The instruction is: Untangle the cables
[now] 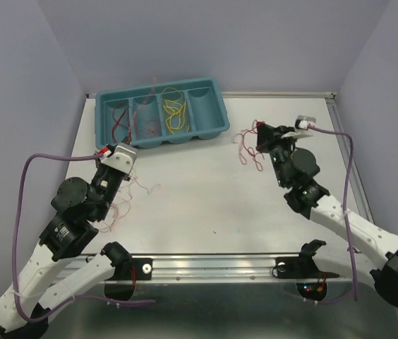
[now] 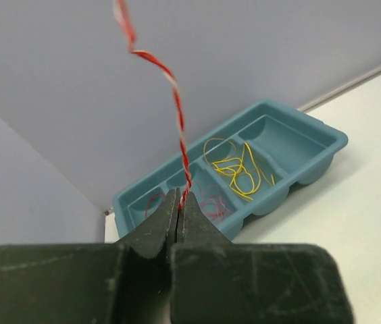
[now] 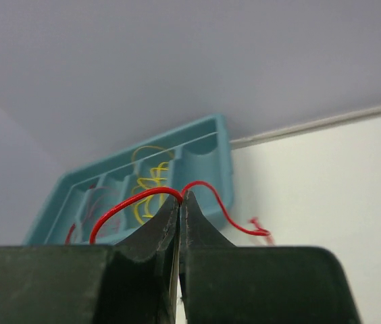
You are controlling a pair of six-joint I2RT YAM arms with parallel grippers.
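Left end effector (image 2: 179,204) is pinched onto a red-and-white twisted cable (image 2: 177,128) that rises above the fingertips. Right end effector (image 3: 180,200) is pinched onto a red cable (image 3: 126,202) looping to either side. Yellow cables (image 1: 174,113) are seen in the teal tray (image 1: 216,128) at the far side of the table (image 1: 206,191).

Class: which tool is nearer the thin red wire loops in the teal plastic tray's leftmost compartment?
Left. The left tool is just in front of the thin red wire loops, by the teal plastic tray's near-left corner; the right tool is past the tray's opposite end.
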